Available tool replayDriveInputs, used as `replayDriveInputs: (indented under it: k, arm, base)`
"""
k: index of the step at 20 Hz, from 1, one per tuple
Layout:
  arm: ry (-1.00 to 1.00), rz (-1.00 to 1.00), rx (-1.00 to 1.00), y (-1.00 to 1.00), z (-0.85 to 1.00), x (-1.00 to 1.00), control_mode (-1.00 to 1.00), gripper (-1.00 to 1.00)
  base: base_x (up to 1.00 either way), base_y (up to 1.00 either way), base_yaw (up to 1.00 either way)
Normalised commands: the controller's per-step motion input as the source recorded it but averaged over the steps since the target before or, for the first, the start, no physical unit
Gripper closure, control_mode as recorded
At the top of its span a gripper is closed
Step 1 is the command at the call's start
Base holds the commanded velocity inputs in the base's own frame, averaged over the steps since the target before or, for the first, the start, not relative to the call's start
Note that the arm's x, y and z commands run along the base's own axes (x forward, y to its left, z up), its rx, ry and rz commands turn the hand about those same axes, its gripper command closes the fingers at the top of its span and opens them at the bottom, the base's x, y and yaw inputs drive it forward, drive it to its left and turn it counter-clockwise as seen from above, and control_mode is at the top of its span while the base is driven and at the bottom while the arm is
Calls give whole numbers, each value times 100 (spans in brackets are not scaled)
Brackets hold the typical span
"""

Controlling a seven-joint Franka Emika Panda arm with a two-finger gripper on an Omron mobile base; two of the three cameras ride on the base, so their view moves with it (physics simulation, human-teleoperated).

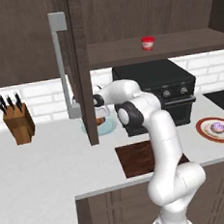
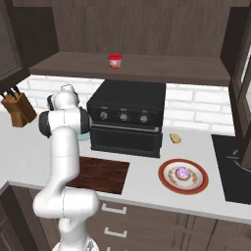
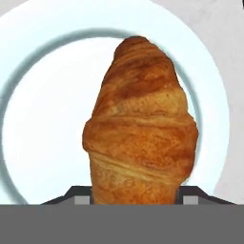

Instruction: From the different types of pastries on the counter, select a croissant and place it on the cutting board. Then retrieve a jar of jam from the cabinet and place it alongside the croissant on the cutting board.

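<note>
Round pale blue plate (image 3: 28, 95) under flaky, ridged golden-brown croissant (image 3: 140, 128)

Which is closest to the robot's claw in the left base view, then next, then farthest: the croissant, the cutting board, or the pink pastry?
1. Croissant, right at the claw, over the pale blue plate.
2. Cutting board, nearer the counter's front edge.
3. Pink pastry, far right on its red-rimmed plate.

Both base views look down from behind over the counter (image 1: 36, 160); the hand view hovers close above the plate (image 3: 28, 71).
</note>
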Motion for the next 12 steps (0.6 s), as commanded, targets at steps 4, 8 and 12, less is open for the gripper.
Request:
replayDriveInputs:
  k: [4, 8, 12]
  arm:
    - [3, 0, 5, -16, 18, -99, -100, 100]
    - [1, 0, 8, -27, 2, -100, -100, 100]
    - [0, 0, 9, -36, 2, -97, -100, 100]
  base:
    - [0, 0, 0]
    - [0, 0, 0]
    - [0, 0, 0]
